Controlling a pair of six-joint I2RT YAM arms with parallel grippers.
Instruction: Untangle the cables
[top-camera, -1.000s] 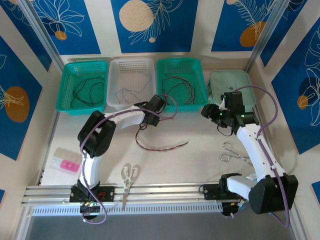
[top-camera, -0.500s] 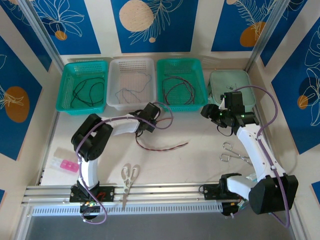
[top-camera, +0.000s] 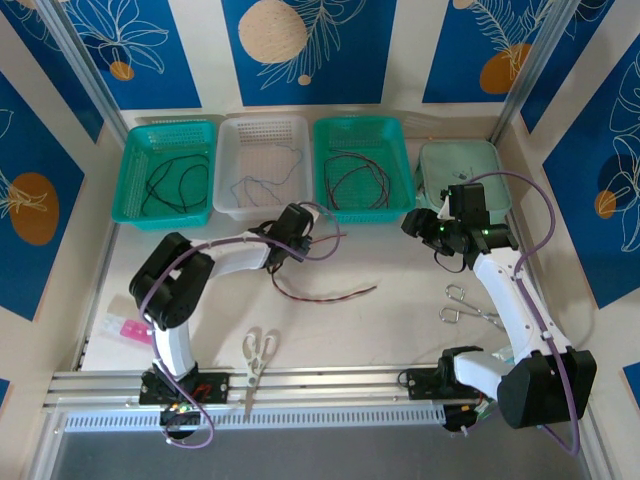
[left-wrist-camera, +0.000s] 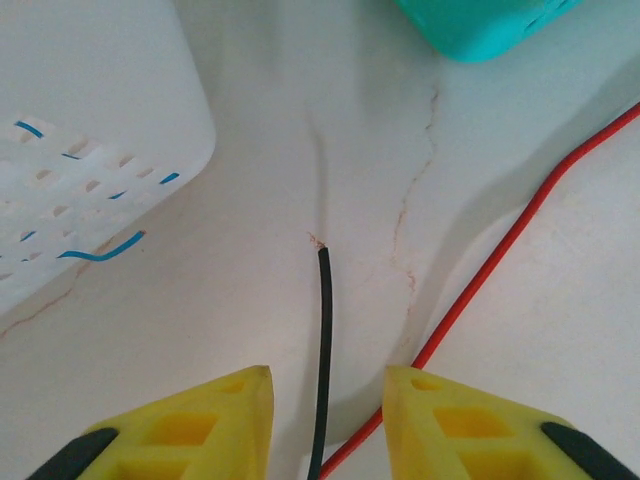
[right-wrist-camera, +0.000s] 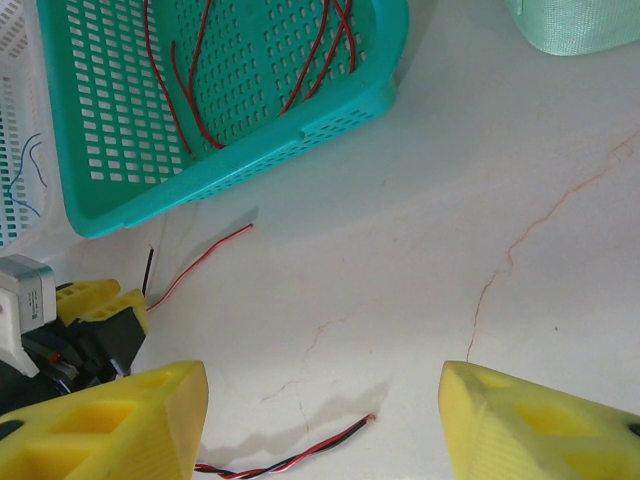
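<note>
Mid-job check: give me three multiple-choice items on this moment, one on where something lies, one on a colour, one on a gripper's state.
1. Where does the black cable end lie?
A) between the fingers of the left gripper
B) in the pale green tray
C) under the scissors

2. What colour is the middle basket?
A) teal
B) white
C) red

3. What state is the right gripper in?
A) shut on a cable
B) shut on scissors
C) open

Answers:
1 A: the left wrist view shows the cable running up between the two yellow fingers.
2 B: the top view shows it white.
3 C: in the right wrist view its fingers stand wide apart and grip nothing.
</note>
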